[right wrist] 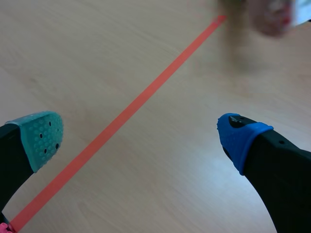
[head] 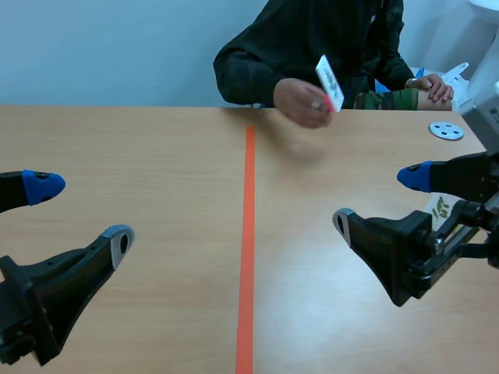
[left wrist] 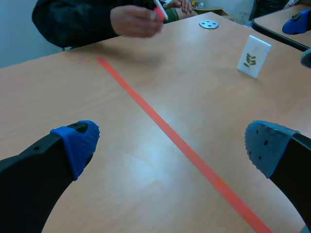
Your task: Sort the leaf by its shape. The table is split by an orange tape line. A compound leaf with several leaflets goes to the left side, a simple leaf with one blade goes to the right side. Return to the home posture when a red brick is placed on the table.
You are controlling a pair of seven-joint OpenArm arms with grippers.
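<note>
Leaf card (left wrist: 253, 57): stands upright on the tabletop (head: 156, 156), right of the orange tape line (head: 248, 234) and well apart from it. Its print looks like a sprig with several leaflets, though it is small.
Long axis: vertical. The card is taller than wide, and its printed face is turned towards the left arm.
Right gripper (head: 378, 199): fingers spread wide, holding nothing, tips pointing left towards the tape.
Card from those fingers: to the right, behind the tips and beside the gripper's body, not ahead of them.
Left gripper (head: 82, 212): fingers spread wide and empty, low over the near left, well apart from the card.
Nearer arm: the right, by a long way.
Person's hand (head: 304, 101): at the far edge, just right of the tape, holding a second white card (head: 329, 82) with a red edge off the tabletop. I cannot read its face.
My guess: if the standing leaf is compound it belongs left, so the right arm would need to draw back before closing on it.
</note>
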